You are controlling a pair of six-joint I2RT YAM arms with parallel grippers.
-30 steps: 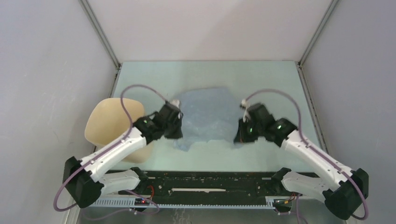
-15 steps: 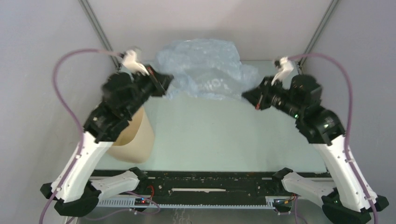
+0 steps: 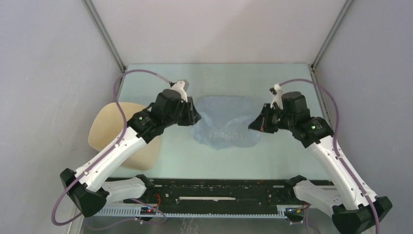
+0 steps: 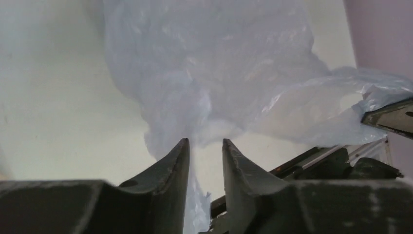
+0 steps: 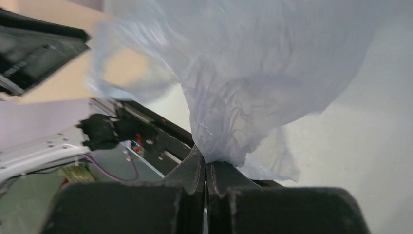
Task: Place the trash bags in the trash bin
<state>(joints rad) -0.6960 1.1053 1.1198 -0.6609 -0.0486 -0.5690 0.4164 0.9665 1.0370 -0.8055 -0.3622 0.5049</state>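
Observation:
The trash bag, pale blue-grey film, hangs spread between my two grippers low over the middle of the table. My left gripper is at its left corner. In the left wrist view its jaws stand a little apart, with a strip of the bag running between them along the left finger. My right gripper holds the right corner; in the right wrist view it is shut on bunched film of the bag. The beige trash bin stands at the left, partly behind my left arm.
The enclosure's side walls and metal corner posts close in the table. A black rail with the arm bases runs along the near edge. The bin also shows in the right wrist view, beyond the bag.
Both arms swung the bag high toward the back, then brought it down again. It now hangs low over the table centre, in about the same place as one second ago.

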